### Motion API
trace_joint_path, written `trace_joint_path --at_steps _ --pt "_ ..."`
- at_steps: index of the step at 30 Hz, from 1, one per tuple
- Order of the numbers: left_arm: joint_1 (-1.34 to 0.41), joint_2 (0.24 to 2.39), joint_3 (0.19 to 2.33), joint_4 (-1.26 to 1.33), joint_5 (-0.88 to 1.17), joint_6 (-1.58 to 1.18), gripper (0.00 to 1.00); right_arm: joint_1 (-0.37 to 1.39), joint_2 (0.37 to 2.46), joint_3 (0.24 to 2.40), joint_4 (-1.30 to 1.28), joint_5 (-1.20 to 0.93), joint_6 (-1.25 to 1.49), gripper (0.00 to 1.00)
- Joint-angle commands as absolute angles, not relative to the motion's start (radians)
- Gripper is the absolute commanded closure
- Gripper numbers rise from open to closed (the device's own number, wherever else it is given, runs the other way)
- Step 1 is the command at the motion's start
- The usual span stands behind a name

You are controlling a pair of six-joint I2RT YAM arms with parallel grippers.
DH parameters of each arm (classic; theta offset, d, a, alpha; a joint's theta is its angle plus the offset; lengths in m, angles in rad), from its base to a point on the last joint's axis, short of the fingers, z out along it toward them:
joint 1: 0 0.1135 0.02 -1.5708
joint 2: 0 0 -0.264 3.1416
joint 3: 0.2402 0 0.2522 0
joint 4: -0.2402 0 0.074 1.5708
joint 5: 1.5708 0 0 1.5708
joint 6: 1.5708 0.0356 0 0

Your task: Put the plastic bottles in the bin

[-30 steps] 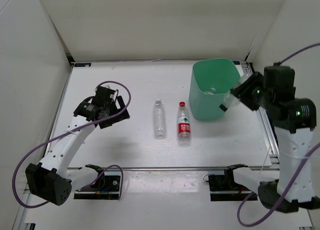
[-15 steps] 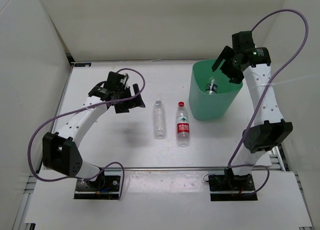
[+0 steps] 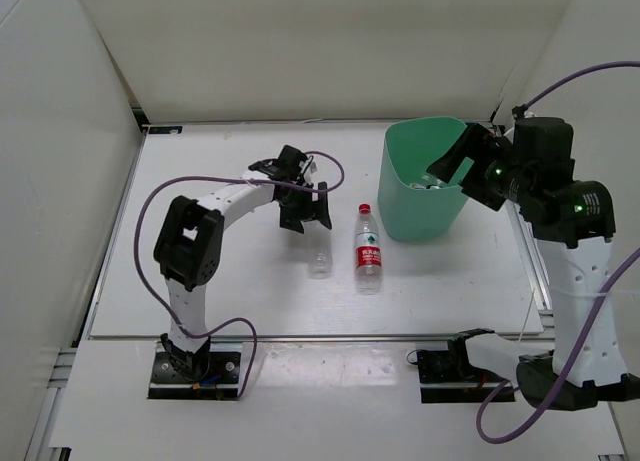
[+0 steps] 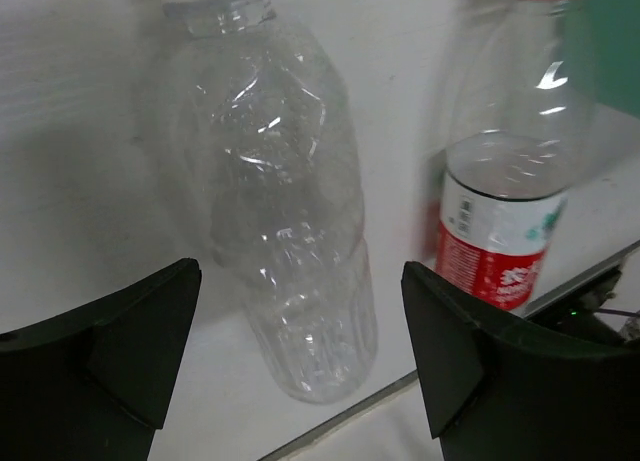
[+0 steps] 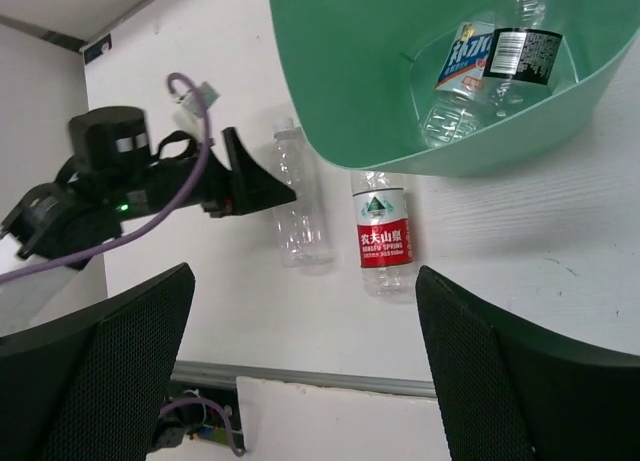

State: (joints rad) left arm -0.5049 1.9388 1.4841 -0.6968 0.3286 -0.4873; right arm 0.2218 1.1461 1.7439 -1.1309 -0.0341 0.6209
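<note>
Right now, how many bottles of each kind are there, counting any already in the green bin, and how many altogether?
Plain clear bottle, on the table: 1
Red-labelled bottle, on the table: 1
Short bottles, lying in the bin: 2
Total: 4 bottles

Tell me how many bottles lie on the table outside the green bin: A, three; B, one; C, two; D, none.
C: the plain clear bottle and the red-labelled bottle lie side by side on the table, while two more bottles lie inside the bin.
</note>
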Motion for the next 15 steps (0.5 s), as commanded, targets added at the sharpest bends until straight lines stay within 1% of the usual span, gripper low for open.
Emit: trace_joint_path --at_steps 1,2,3,5,6,7,9,11,12,14,15 --pt "-0.534 1.992 1.528 -0.693 0.322 -0.465 0.09 0.218 1.16 1.769 -1.166 -0.078 0.586 0.06" --pt "-0.534 2.005 1.528 -0.693 0.322 -0.474 0.1 0.218 1.16 1.769 -1.166 -0.078 0.586 0.06" --pt "-0.534 2.016 1.528 -0.693 0.322 -0.474 0.16 0.218 1.151 1.778 -1.166 -0.078 0.575 0.05" --pt "-0.534 2.029 1.528 -0.693 0.31 -0.474 0.24 0.218 1.15 1.789 -1.175 -0.087 0.575 0.05" --pt "-0.534 2.029 1.528 -0.693 0.31 -0.474 0.29 0.218 1.15 1.789 -1.184 -0.087 0.565 0.05" --pt "-0.534 2.029 1.528 -0.693 0.299 -0.485 0.43 0.218 1.15 1.799 -1.184 -0.087 0.555 0.05" --pt "-0.534 2.008 1.578 -0.693 0.259 -0.497 0.55 0.218 1.15 1.812 -1.215 -0.075 0.555 0.05" --pt "-0.534 1.973 1.635 -0.721 0.218 -0.528 0.62 0.218 1.15 1.825 -1.229 -0.045 0.555 0.05" --pt "-0.543 1.93 1.708 -0.733 0.165 -0.538 0.63 0.218 1.138 1.825 -1.238 -0.022 0.555 0.05" --pt "-0.552 1.889 1.799 -0.733 0.111 -0.572 0.64 0.218 1.108 1.793 -1.238 0.037 0.598 0.0" --pt "-0.552 1.875 1.913 -0.733 0.065 -0.581 0.69 0.218 1.083 1.751 -1.227 0.07 0.598 0.0"
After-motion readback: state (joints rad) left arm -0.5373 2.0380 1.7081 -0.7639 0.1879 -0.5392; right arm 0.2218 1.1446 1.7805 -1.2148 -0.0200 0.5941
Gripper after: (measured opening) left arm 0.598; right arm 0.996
